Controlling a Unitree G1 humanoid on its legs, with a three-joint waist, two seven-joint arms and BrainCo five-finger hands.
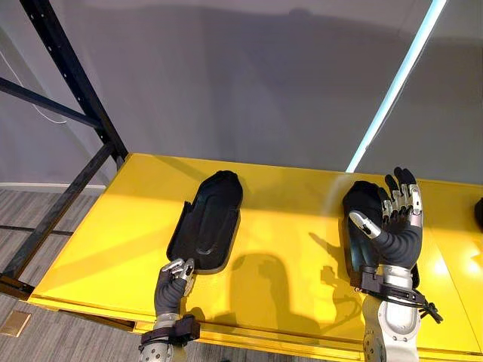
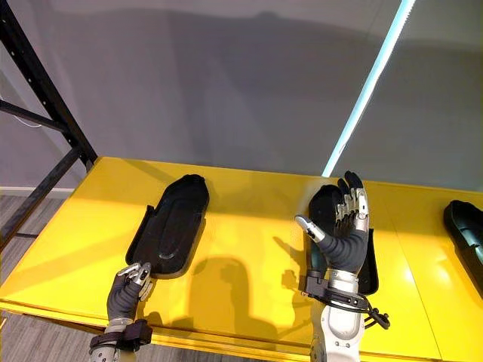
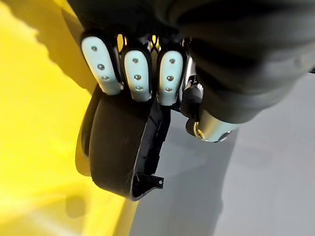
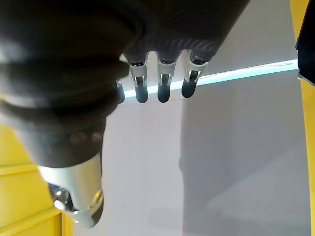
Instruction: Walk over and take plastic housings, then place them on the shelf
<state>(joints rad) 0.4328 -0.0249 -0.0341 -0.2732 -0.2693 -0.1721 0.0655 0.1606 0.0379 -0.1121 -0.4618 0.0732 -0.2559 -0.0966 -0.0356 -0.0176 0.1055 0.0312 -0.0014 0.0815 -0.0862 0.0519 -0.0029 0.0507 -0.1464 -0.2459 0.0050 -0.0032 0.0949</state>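
Two black housings lie flat on the yellow shelf [image 1: 287,226], one ahead of each hand, and the coming move depends on how each sits against its hand.

The left housing [image 1: 207,219] lies straight beyond the left hand [image 1: 172,285], with its long axis running away from the hand and leaning a little toward the right hand's side. Its near end is just past the knuckles. The left hand's fingers [image 3: 138,73] are curled in and pinch the housing's near rim.

The right hand [image 1: 398,234] stands upright above the shelf, with its fingers [image 4: 165,88] straight and spread and its thumb out to the side, and it grips nothing. The right housing [image 1: 361,204] lies below and just to the thumb side of it, and its long axis is roughly in line with the forearm.

Each housing is therefore nearer its own hand, lengthwise to the reach. Since both already rest on the shelf, they look placed (a third housing [image 2: 466,230] lies well off past the right hand's outer side). The next move is probably to open the left hand and draw it away without dragging a rim.
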